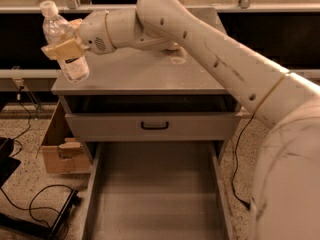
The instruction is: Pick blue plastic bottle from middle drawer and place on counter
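The pincer [62, 49], at the end of the white arm [210, 49] reaching in from the right, is closed on the blue plastic bottle [76, 68], gripping it about its middle. The bottle is tilted, its white cap leaning to the far left, and it appears over the left edge of the table [150, 74]. Below, the middle drawer [155, 194] stands pulled out towards the near side, under a closed drawer front [200, 126] with a black handle [154, 126]. A cardboard box [59, 154] lies on the floor at the left.
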Action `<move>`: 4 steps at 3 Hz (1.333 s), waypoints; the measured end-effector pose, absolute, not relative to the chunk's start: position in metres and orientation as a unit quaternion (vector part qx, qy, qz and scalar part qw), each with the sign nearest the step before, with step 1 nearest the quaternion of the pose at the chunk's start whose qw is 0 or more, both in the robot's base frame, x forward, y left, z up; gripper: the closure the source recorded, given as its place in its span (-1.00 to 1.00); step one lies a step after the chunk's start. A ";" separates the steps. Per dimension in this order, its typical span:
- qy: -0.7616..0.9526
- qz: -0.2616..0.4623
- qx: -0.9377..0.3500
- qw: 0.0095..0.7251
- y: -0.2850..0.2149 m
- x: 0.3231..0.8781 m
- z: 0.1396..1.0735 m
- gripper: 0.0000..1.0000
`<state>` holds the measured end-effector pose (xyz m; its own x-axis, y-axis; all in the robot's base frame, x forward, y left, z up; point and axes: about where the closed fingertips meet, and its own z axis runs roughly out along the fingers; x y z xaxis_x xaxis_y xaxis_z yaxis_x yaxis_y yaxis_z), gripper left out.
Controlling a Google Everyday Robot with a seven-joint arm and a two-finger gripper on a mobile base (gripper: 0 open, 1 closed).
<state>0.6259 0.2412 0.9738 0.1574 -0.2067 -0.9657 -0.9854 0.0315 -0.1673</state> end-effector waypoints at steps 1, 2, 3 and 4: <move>0.523 0.414 -0.575 0.473 0.271 0.647 0.943 1.00; 0.549 0.432 -0.556 0.451 0.264 0.690 0.922 1.00; 0.549 0.432 -0.556 0.451 0.264 0.690 0.922 1.00; 0.553 0.424 -0.553 0.456 0.258 0.684 0.925 1.00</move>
<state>0.6842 0.2578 0.9251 0.0286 -0.2257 -0.9738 -0.9989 0.0284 -0.0360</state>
